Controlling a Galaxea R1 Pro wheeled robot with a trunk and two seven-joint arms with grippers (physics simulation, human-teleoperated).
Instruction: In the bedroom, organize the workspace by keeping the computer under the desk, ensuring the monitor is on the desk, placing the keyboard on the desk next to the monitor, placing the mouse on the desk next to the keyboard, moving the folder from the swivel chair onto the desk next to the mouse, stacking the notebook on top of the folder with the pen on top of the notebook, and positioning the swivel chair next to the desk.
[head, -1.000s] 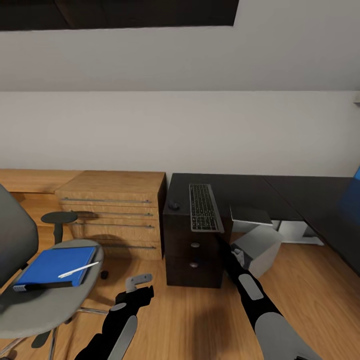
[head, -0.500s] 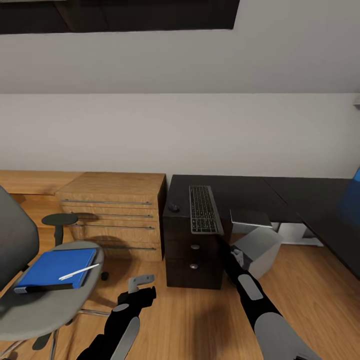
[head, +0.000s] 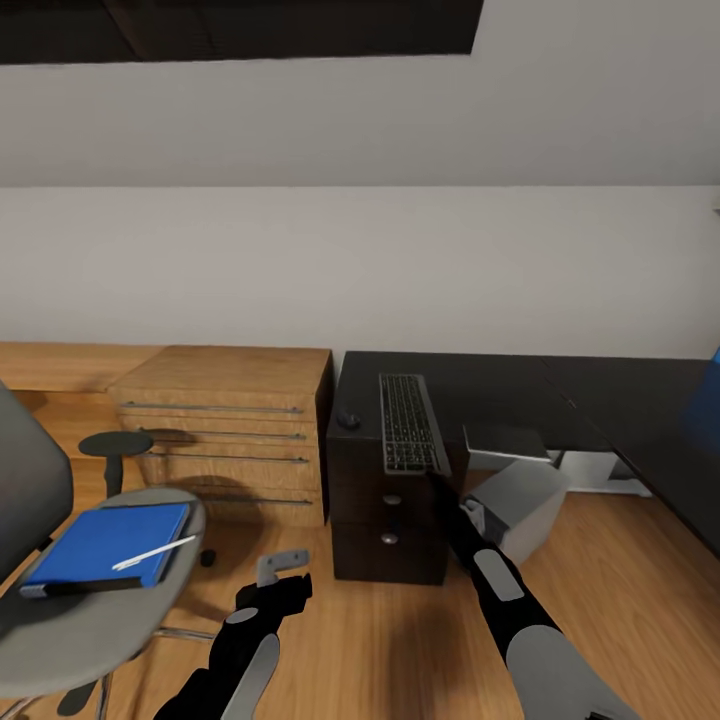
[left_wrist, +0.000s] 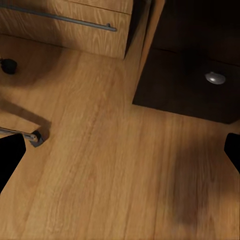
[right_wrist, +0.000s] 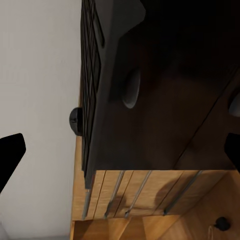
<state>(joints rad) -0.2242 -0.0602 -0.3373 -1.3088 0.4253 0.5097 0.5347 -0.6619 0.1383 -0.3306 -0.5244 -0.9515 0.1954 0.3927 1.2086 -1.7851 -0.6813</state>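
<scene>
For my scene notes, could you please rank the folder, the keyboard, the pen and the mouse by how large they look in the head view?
1. Folder, lying on the chair seat: looks largest, though it is also nearest the camera.
2. Keyboard, on the desk: clearly smaller in the picture, but farther away.
3. Pen, a thin stick on the folder.
4. Mouse, a small dark dot left of the keyboard.

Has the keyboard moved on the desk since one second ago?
No. The keyboard lies at the same place on the desk, its near end past the front edge; the whole head view shifted slightly, so the camera moved.
</scene>
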